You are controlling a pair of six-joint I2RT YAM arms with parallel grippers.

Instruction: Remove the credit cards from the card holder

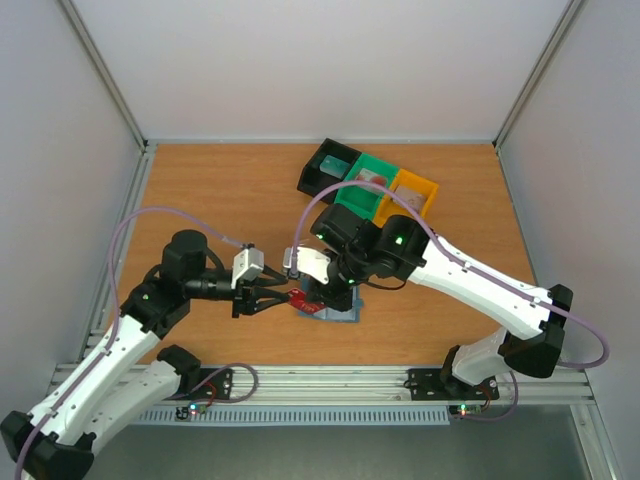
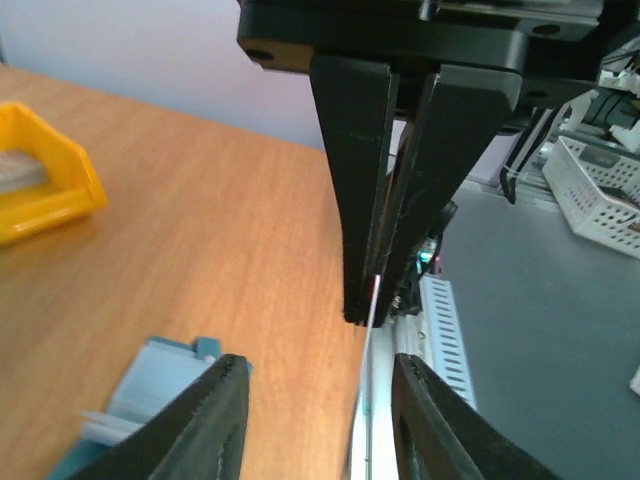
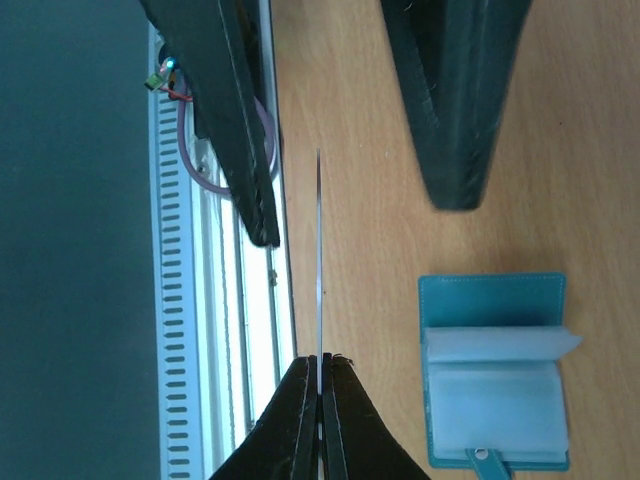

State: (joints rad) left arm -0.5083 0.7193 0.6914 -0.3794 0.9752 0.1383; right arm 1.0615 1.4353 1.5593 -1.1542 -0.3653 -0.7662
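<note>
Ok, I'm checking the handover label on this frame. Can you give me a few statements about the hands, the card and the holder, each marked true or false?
1. The right hand is shut on the red card. True.
2. The left hand is clamped on that card too. False: its fingers are spread, one on each side of the card, with gaps showing.
3. The card holder lies open. True.
4. The card holder sits in the yellow bin. False: it lies on the bare table, apart from the bin.
</note>
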